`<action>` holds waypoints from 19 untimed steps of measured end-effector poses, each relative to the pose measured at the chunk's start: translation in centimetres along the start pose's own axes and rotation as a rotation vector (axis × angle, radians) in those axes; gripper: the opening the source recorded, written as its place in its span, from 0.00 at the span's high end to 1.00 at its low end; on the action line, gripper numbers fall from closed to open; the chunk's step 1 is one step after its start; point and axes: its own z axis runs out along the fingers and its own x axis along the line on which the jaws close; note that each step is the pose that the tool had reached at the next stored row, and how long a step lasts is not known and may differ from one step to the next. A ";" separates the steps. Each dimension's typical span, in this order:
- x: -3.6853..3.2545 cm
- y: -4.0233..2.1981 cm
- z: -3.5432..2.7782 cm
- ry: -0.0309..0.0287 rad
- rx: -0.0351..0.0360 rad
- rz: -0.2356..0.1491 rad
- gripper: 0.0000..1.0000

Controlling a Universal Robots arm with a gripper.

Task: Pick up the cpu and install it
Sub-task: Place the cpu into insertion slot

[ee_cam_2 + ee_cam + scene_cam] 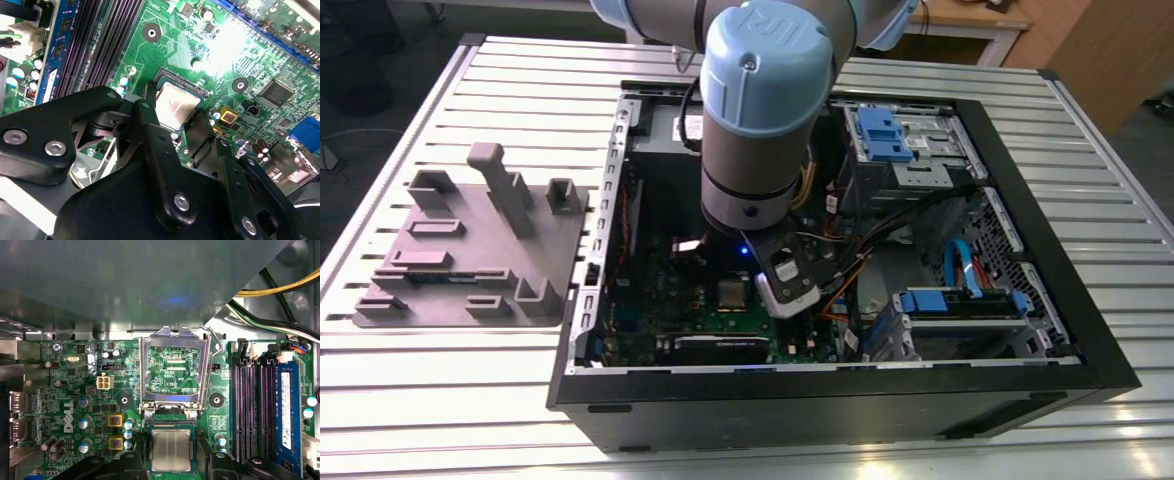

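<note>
The cpu, a small square chip with a silvery-grey top, lies flat in the socket on the green motherboard inside the open computer case. My gripper is low over it. One black finger stands at one side of the chip and the other finger at the opposite side, both close against its edges. The socket's metal load plate stands flipped open just beyond the chip. The arm reaches straight down into the case.
Long black memory slots run beside the socket. The grey power supply box overhangs the board, with yellow and black cables next to it. Blue drive bays stand at the exterior view's right, a grey fixture tray at its left.
</note>
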 end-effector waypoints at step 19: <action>0.00 0.00 0.02 -0.0001 -0.0001 0.000 0.47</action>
